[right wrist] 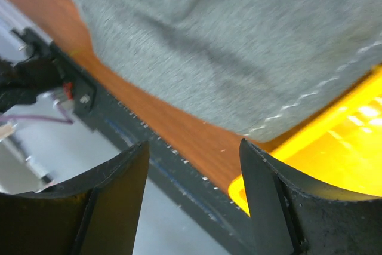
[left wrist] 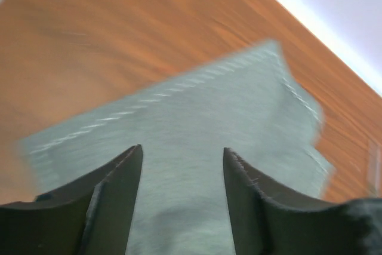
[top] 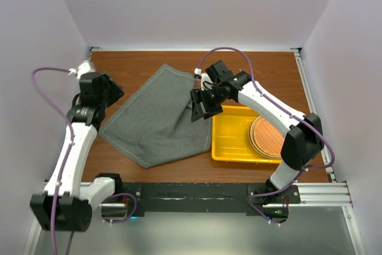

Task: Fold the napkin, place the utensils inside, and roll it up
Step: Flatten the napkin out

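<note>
Both pairs of fingers stand well apart and grip nothing. The left gripper [left wrist: 182, 153] hovers by the napkin [top: 156, 117] at its ten o'clock edge, and the right gripper [right wrist: 194, 147] at its three o'clock edge. The rumpled napkin lies left of mid-table, with the yellow tray [top: 230, 144] just beside it at four o'clock.

Brown wood table [top: 137, 64]. On top, left of the middle, a grey napkin [top: 158, 117], spread out with a few bumps. Just beside it, on the right, a yellow tray [top: 230, 138] sitting flat.
</note>
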`<move>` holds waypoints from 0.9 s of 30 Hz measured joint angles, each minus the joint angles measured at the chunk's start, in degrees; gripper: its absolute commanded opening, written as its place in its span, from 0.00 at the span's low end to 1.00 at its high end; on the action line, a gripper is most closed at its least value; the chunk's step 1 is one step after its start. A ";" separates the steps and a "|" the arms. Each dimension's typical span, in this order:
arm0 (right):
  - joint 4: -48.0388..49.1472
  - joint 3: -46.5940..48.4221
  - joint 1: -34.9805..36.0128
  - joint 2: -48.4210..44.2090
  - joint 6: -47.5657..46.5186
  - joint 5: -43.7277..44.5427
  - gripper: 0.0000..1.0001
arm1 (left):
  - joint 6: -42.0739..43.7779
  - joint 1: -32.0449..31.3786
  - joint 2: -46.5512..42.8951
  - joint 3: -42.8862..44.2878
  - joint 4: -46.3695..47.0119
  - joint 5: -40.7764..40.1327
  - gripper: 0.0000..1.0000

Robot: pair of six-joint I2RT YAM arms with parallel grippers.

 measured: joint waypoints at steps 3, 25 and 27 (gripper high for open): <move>-1.81 4.17 -0.11 2.16 -0.46 3.69 0.64 | 0.50 -0.11 8.09 -1.27 9.29 12.11 0.43; 0.37 18.62 -4.76 24.11 11.47 11.78 0.60 | -1.16 -0.87 57.29 11.17 31.50 22.10 0.00; 0.98 19.26 -5.49 25.46 12.00 12.24 0.61 | -1.14 0.90 57.29 11.39 31.12 21.59 0.00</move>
